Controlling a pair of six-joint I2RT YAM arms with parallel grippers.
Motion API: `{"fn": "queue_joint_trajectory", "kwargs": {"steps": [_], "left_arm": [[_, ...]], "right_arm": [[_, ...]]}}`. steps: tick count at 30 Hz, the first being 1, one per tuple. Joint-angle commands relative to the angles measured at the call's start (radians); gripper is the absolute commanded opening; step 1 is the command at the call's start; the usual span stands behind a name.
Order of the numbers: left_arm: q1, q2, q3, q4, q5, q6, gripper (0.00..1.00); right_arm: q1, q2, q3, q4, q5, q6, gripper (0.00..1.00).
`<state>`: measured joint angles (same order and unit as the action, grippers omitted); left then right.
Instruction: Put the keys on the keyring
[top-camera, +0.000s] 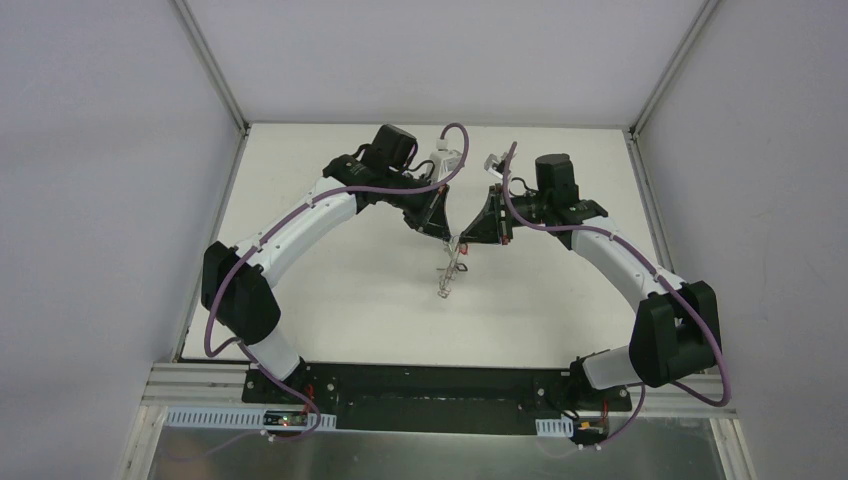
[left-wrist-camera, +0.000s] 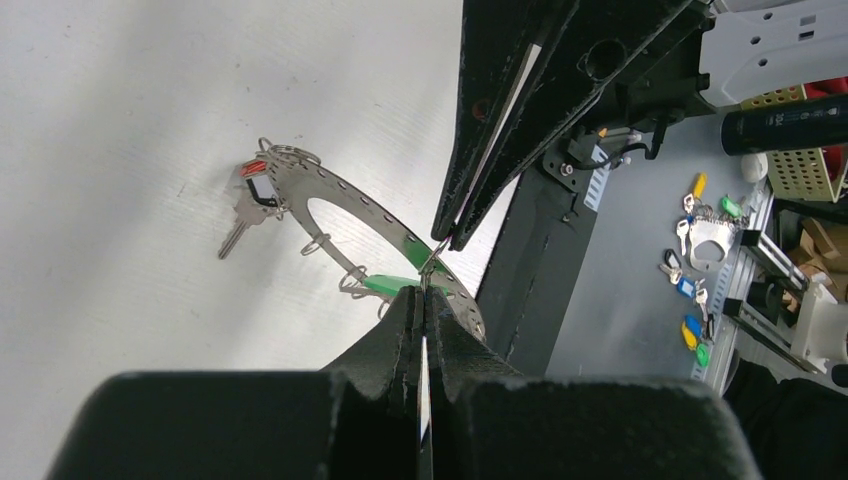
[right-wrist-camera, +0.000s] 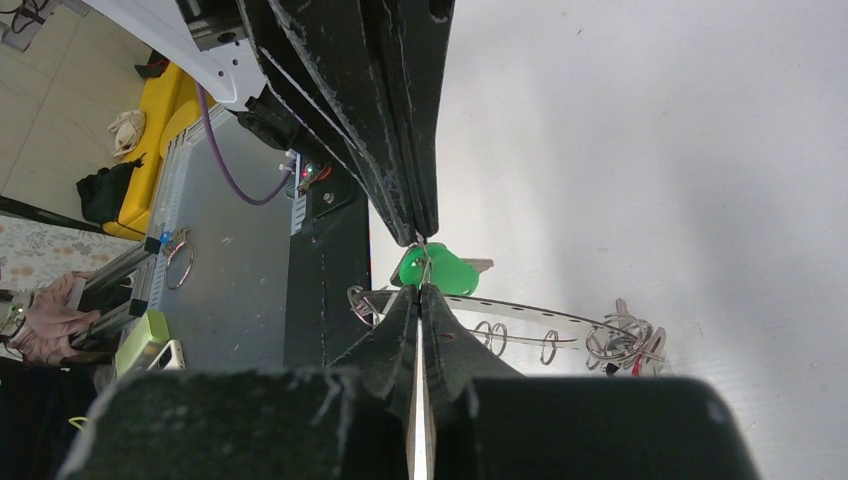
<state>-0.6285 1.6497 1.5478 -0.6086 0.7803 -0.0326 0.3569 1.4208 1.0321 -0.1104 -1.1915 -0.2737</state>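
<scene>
Nearest the arm bases is the free end of the keyring, which carries a red-headed key. The ring's long axis points from there away toward the grippers. Its far rim reaches the spot where the arms meet, with the green key just beside it. There the left gripper and right gripper face tip to tip. Both are pinched closed, apparently on a thin wire loop at the rim, though which grips what cannot be told. Neither arm is nearer, so the coming move likely turns on that loop.
</scene>
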Motion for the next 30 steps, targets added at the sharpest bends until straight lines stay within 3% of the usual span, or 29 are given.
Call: {"fn": "queue_joint_trajectory", "kwargs": {"steps": [1, 10, 30], "left_arm": [[-0.008, -0.02, 0.014, 0.014, 0.081, 0.023, 0.0], [-0.008, -0.054, -0.011, -0.008, -0.017, 0.084, 0.0], [-0.008, -0.059, -0.004, 0.002, 0.058, 0.086, 0.0]], "right_arm": [[-0.001, -0.023, 0.013, 0.019, -0.039, -0.021, 0.0], [-0.002, -0.024, 0.015, 0.014, -0.039, -0.027, 0.0], [-0.003, -0.02, 0.016, 0.006, -0.037, -0.033, 0.0]]}}
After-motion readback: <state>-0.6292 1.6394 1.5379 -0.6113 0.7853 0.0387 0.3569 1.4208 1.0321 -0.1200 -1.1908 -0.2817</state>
